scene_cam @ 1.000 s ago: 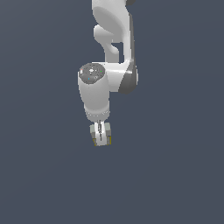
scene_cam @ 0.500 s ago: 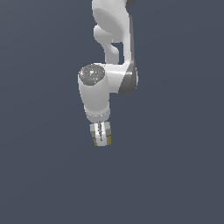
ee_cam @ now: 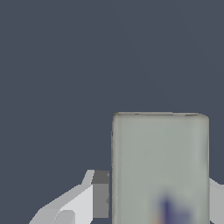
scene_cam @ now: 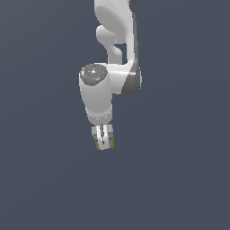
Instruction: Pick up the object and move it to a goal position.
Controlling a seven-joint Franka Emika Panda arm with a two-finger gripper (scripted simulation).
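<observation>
The object, a small pale grey-white box point(scene_cam: 98, 138) with yellow edges, sits between the fingers of my gripper point(scene_cam: 103, 143) below the white arm in the exterior view. In the wrist view the box point(ee_cam: 159, 166) fills the space between the two fingers, with a bluish printed mark on it near the gripper's palm; one finger's dark pad point(ee_cam: 100, 192) presses its side, the other finger shows only as a sliver. My gripper is shut on the box. No goal marker shows in either view.
A plain dark grey-blue surface point(scene_cam: 45, 179) fills both views around the arm. No other objects or edges show.
The arm and the held box have shifted slightly toward the exterior view's left. The grip on the box is unchanged.
</observation>
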